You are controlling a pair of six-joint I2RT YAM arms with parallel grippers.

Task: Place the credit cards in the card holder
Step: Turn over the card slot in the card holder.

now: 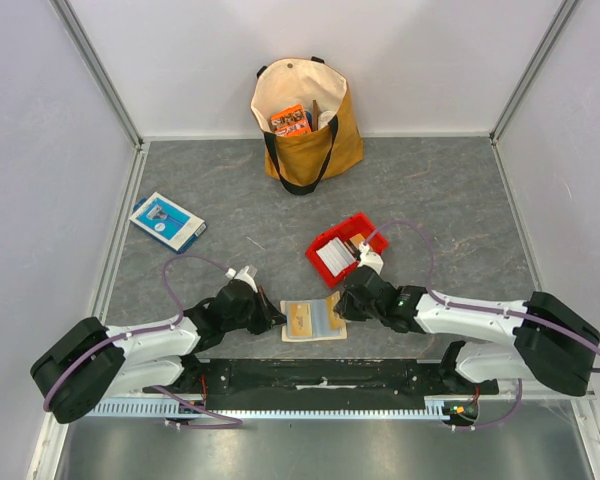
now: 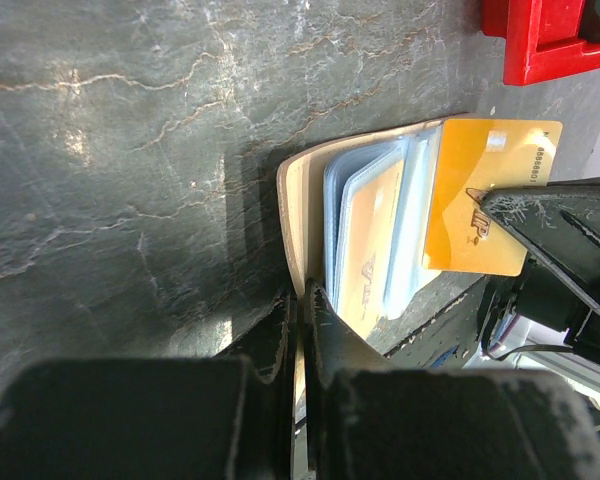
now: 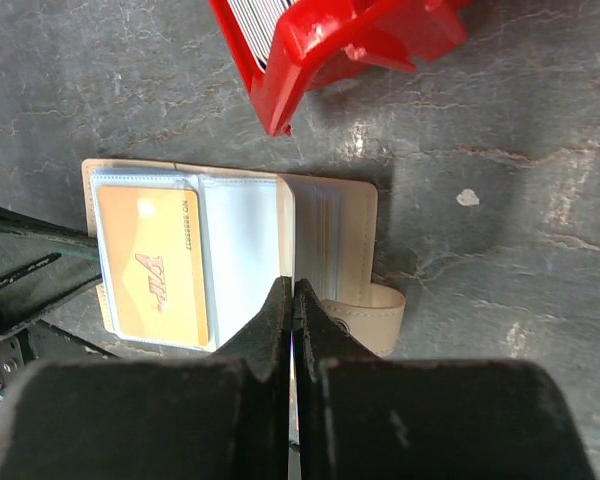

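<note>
1. The grey tabletop (image 1: 430, 200) carries everything.
2. The left arm (image 1: 140, 345) and right arm (image 1: 480, 320) reach inward from the near edge and meet at the holder.
3. A tan tote bag (image 1: 305, 150) stands at the far edge, with an orange packet (image 1: 290, 120) showing inside.
4. A blue-and-white box (image 1: 167, 221) lies flat on the left side.
5. A red tray (image 1: 368, 226) sits just beyond the holder and has white cards (image 1: 335, 258) in it.
6. The holder (image 1: 302, 322) lies open on the tabletop between the arms. Its clear sleeves are fanned up and its snap tab (image 3: 380, 310) is on the right flap.
7. The left jaws are closed tight on the edge of the holder's left cover.
8. The right jaws are closed tight, pinching an orange card (image 2: 470, 160) that tilts over the right-hand sleeves.
9. A sleeved card (image 3: 150, 265), also orange, sits in a left sleeve.
</note>
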